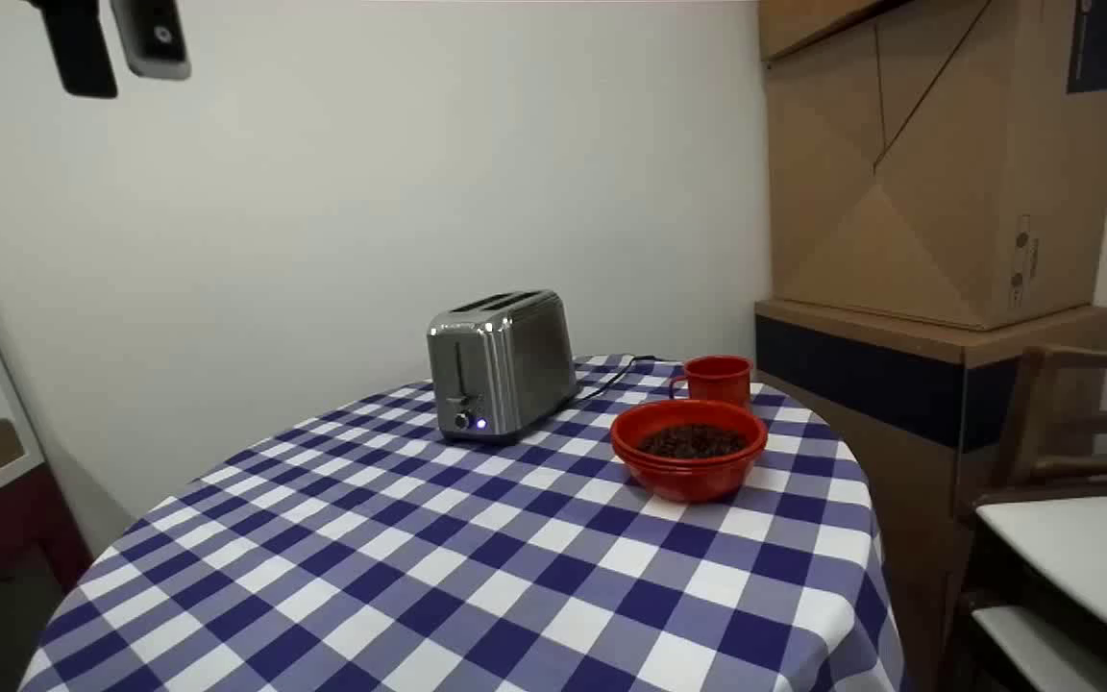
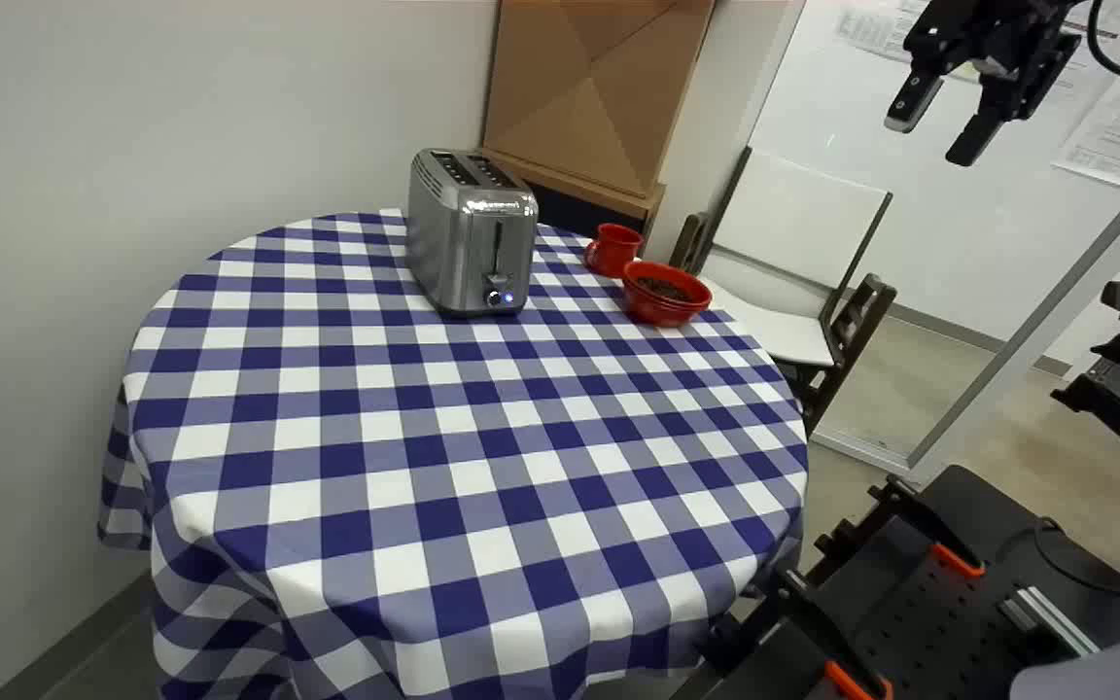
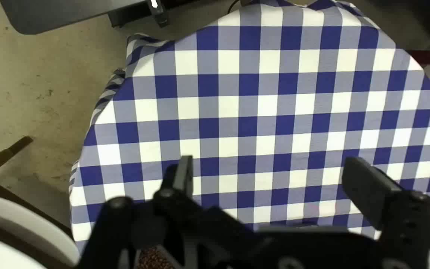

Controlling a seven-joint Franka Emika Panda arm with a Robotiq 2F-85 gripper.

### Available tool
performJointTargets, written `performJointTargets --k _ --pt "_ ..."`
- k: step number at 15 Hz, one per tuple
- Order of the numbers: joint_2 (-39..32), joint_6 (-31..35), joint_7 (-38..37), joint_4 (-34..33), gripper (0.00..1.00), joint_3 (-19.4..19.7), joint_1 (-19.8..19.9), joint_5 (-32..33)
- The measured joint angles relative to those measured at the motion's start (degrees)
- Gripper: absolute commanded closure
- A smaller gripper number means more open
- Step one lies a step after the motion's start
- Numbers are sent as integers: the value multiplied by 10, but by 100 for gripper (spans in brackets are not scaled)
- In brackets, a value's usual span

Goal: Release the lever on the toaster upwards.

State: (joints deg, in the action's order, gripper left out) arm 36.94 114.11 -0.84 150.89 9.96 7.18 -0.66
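The silver toaster (image 1: pixel 536 370) stands upright on the checkered tablecloth, and it also shows in an exterior view (image 2: pixel 438 238). Its lever (image 1: pixel 458 400) sits low in the front slot, just above the knob and a lit blue light; the lever shows in an exterior view too (image 2: pixel 497 280). My gripper (image 1: pixel 126 85) is open and empty, high in the air and well apart from the toaster. It also shows in an exterior view (image 2: pixel 931 143) and in the wrist view (image 3: pixel 269 158). In the wrist view the gripper body hides nearly all of the toaster.
A red bowl (image 1: pixel 693 481) with dark brown bits stands on the table (image 1: pixel 400 577), with a red mug (image 1: pixel 722 383) behind it. A black cord (image 1: pixel 611 379) runs behind the toaster. Cardboard boxes (image 1: pixel 899 221), a wall (image 1: pixel 371 173) and a white chair (image 2: pixel 793 233) border the table.
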Motion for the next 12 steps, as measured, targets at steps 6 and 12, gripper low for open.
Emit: performJointTargets --k 6,12 --pt "-4 21 0 8 0 -7 0 -1" --pt "-72 229 0 76 0 -25 -27 -22"
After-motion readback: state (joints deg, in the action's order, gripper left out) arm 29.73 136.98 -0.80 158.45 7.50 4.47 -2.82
